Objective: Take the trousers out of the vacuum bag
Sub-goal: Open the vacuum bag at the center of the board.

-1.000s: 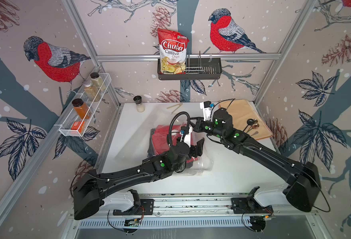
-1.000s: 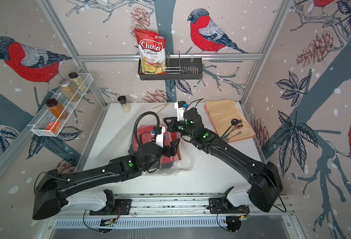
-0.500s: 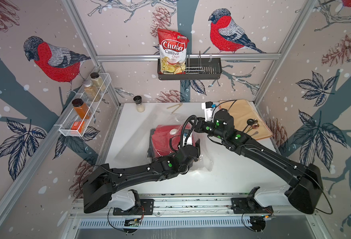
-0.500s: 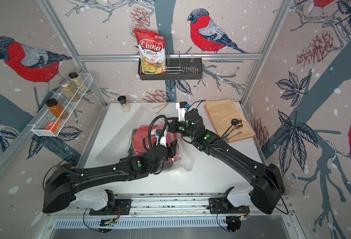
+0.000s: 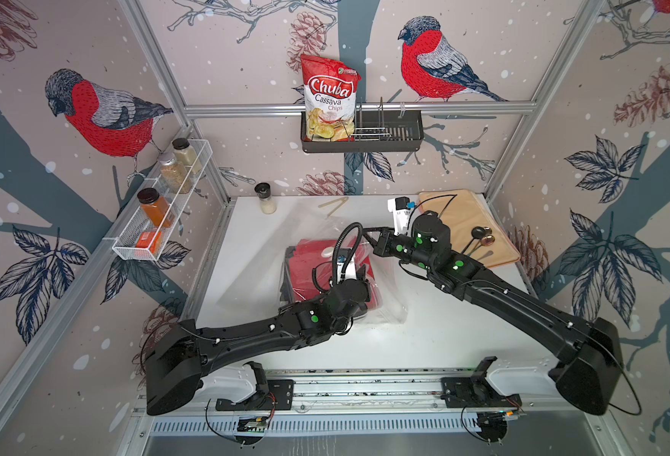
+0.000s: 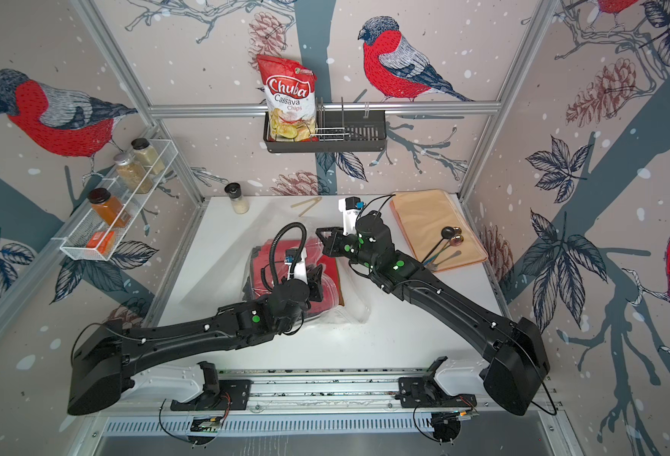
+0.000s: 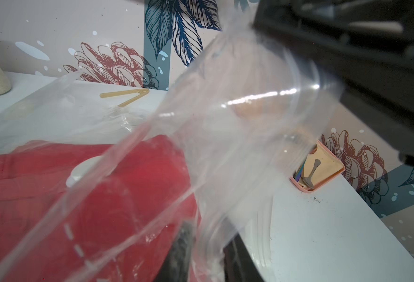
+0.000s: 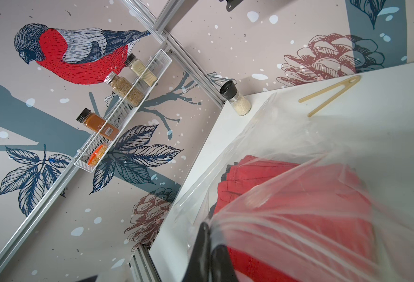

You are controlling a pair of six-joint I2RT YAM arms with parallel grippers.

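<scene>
The clear vacuum bag [image 5: 388, 308] [image 6: 349, 312] lies mid-table. The folded red trousers [image 5: 309, 268] [image 7: 103, 195] [image 8: 286, 195] are inside, a black garment's edge [image 8: 223, 175] showing beneath them. A round white valve disc [image 7: 84, 168] sits above the red cloth. My right gripper [image 5: 369, 237] [image 8: 208, 234] is shut on the bag's upper film and holds it raised off the trousers. At the bag's near right side, my left gripper [image 5: 366, 273] [image 7: 208, 249] has its jaws drawn in on a bunched fold of the film. One finger [image 7: 181, 244] shows through the plastic beside the red cloth.
A peach mat [image 5: 463, 221] with spoons [image 5: 481, 237] lies at the back right, close behind my right wrist. Wooden tongs [image 5: 333, 203] and a spice jar [image 5: 266, 199] sit by the back wall. A wire shelf [image 5: 163, 205] and a black rack with a chips bag [image 5: 327, 98] hang on the walls.
My left arm has moved slightly left and down, and its jaws have closed from wide open onto the film. The right gripper has kept its hold.
</scene>
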